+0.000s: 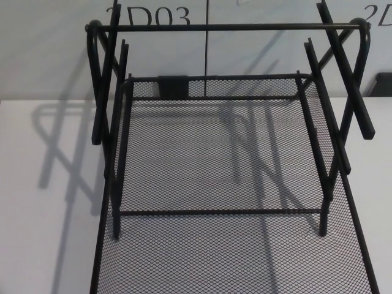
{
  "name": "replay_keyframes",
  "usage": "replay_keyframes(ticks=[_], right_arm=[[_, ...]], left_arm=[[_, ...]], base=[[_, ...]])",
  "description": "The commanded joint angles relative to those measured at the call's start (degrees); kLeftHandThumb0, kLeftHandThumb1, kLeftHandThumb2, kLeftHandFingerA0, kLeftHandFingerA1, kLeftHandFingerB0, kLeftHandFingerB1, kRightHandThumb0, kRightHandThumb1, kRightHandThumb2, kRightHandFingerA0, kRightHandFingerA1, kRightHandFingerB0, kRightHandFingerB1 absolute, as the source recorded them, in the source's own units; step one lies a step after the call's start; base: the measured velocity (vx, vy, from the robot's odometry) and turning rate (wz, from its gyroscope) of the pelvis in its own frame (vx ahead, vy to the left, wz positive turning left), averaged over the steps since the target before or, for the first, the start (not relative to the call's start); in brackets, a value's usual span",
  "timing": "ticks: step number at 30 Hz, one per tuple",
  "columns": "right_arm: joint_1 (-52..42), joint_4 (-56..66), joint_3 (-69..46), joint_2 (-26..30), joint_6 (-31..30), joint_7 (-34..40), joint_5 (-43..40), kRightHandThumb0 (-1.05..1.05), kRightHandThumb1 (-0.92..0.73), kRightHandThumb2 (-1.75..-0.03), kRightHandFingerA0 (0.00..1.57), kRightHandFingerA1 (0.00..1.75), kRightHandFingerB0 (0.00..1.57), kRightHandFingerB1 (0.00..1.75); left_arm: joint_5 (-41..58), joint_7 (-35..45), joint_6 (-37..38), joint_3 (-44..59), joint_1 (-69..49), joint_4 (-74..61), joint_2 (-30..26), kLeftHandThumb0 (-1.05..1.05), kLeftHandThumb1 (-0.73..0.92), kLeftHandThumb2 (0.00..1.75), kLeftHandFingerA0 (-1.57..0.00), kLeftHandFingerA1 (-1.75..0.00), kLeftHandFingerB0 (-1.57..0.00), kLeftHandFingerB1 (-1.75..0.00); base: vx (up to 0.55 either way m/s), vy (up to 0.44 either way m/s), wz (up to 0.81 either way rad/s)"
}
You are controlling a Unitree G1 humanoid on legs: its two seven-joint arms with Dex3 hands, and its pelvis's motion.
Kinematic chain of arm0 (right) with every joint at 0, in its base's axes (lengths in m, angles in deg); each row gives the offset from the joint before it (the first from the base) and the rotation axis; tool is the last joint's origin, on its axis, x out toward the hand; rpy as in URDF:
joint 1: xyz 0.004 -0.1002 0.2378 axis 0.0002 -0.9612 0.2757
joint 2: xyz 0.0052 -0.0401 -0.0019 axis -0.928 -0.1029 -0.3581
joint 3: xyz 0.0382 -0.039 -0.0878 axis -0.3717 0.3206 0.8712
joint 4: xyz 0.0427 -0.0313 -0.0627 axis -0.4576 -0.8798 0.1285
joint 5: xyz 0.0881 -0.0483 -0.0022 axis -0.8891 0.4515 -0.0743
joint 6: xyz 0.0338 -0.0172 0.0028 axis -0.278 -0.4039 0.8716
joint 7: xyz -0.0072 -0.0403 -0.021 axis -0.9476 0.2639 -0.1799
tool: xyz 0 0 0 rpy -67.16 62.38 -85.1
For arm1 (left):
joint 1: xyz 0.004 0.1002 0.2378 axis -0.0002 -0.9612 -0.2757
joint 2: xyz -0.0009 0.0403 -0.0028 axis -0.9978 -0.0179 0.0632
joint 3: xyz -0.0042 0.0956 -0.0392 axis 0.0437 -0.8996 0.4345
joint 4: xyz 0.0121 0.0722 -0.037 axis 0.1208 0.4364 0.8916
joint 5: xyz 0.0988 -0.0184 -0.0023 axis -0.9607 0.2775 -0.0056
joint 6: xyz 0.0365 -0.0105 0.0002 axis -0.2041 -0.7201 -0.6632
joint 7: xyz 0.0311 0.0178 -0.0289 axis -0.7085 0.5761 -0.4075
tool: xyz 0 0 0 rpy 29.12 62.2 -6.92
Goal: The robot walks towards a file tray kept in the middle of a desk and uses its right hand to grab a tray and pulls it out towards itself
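Neither hand shows in your view, so you cannot tell whether their fingers are spread or closed. The file tray (220,153) sits dead centre on the white desk (43,202), its lower mesh tray (245,257) already jutting toward you. Reaching in blind, you risk snagging the thin black wire frame (226,27) and dragging the whole light rack.
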Motion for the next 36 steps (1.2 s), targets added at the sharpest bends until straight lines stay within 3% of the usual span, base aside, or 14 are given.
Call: replay_keyframes(ticks=[1,2,5,6,7,10,11,12,13,14,15,17,26,36], right_arm=[[-50.5,8.7,-80.2,-27.9,58.1,-14.7,-48.3,-1.03,-0.68,-0.97,0.0,0.01,0.0,0.09],[-27.8,5.7,-60.2,-12.9,43.6,-13.3,-42.0,-0.8,-0.49,-0.85,0.1,0.16,0.09,0.12],[-26.9,7.6,-57.1,-13.5,39.3,-12.4,-42.1,-0.66,-0.44,-0.85,0.02,0.21,0.01,0.22],[-25.5,7.6,-55.0,-13.5,37.4,-11.0,-40.8,-0.69,-0.59,-0.59,0.0,0.25,0.01,0.2],[-22.4,7.9,-49.4,-13.3,32.7,-7.9,-37.6,-0.65,-0.45,-0.85,0.0,0.18,0.0,0.21],[-16.7,6.6,-39.1,-12.4,26.4,-5.3,-34.7,-0.61,-0.42,-0.81,0.0,0.18,0.0,0.19],[-14.9,6.3,-36.1,-12.4,24.5,-5.7,-34.4,-0.63,-0.55,-0.57,0.0,0.25,0.0,0.22],[-14.2,6.2,-34.7,-12.7,23.4,-6.3,-34.5,-0.62,-0.42,-0.83,0.0,0.2,0.0,0.21],[-13.5,6.1,-33.2,-13.1,22.3,-7.0,-34.5,-0.64,-0.44,-0.83,0.02,0.17,0.02,0.2],[-13.2,6.1,-32.5,-13.4,22.0,-7.6,-34.7,-0.64,-0.44,-0.83,0.02,0.17,0.02,0.2],[-12.6,5.9,-31.3,-13.6,21.9,-8.1,-34.9,-0.64,-0.43,-0.82,0.0,0.17,0.0,0.19],[-12.3,6.7,-31.4,-14.8,21.1,-8.6,-34.6,-0.64,-0.43,-0.82,0.0,0.17,0.0,0.18],[-16.4,7.8,-43.5,-22.5,30.2,-8.4,-39.2,-0.86,-0.56,-0.87,0.0,0.0,0.0,0.02],[-24.3,-2.5,-56.4,-28.8,48.8,-9.6,-52.4,-0.74,-0.47,-0.83,0.0,0.07,0.0,0.12]], left_arm=[[-1.6,2.0,-0.7,-0.7,-0.8,-0.4,-2.7,-0.59,0.38,0.53,-0.81,-0.67,-0.51,-0.55],[-1.7,1.9,-0.7,-0.8,-0.8,-0.6,-2.8,-0.6,0.27,0.79,-0.87,-0.78,-0.48,-0.62],[-2.3,1.4,-0.1,-1.2,-0.7,-0.4,-3.0,-0.62,0.28,0.8,-0.87,-0.72,-0.51,-0.63],[-2.5,1.3,0.0,-1.3,-0.7,-0.3,-3.0,-0.63,0.28,0.8,-0.87,-0.72,-0.51,-0.63],[-2.6,1.2,0.0,-1.4,-0.7,0.0,-2.9,-0.61,0.27,0.79,-0.87,-0.74,-0.52,-0.63],[-2.4,1.7,0.4,-1.5,-0.9,0.0,-2.8,-0.62,0.28,0.79,-0.87,-0.74,-0.53,-0.62],[-2.6,1.5,0.3,-1.7,-1.2,-0.2,-2.8,-0.67,0.29,0.79,-0.89,-0.73,-0.54,-0.62],[-2.7,1.4,0.2,-1.9,-1.2,-0.3,-2.8,-0.62,0.38,0.53,-0.89,-0.65,-0.6,-0.55],[-2.8,1.3,0.0,-1.9,-1.2,-0.5,-2.7,-0.66,0.28,0.79,-0.87,-0.72,-0.56,-0.62],[-2.7,1.3,-0.1,-1.9,-1.2,-0.7,-2.8,-0.66,0.28,0.79,-0.87,-0.72,-0.56,-0.62],[-2.8,1.1,-0.1,-2.0,-1.3,-0.8,-2.8,-0.62,0.38,0.54,-0.91,-0.66,-0.61,-0.55],[-2.6,1.5,0.1,-1.9,-1.3,-0.7,-3.0,-0.65,0.37,0.53,-0.9,-0.64,-0.61,-0.54],[-3.2,1.4,0.0,-2.8,-1.4,-1.3,-3.5,-0.62,0.38,0.53,-0.82,-0.65,-0.63,-0.53],[-2.7,2.3,-1.4,-2.3,-1.0,-1.4,-3.7,-0.6,0.35,0.52,-0.85,-0.65,-0.66,-0.53]], base=[[0.0,0.0,0.0],[0.0,0.0,0.0],[0.0,0.0,0.0],[0.0,0.0,0.0],[0.0,0.0,0.0],[0.0,0.0,0.0],[0.0,0.0,0.0],[0.0,0.0,0.0],[0.0,0.0,0.0],[0.0,0.0,0.0],[0.0,0.0,0.0],[0.0,0.0,0.0],[0.0,0.0,0.0],[0.0,0.0,0.0]])
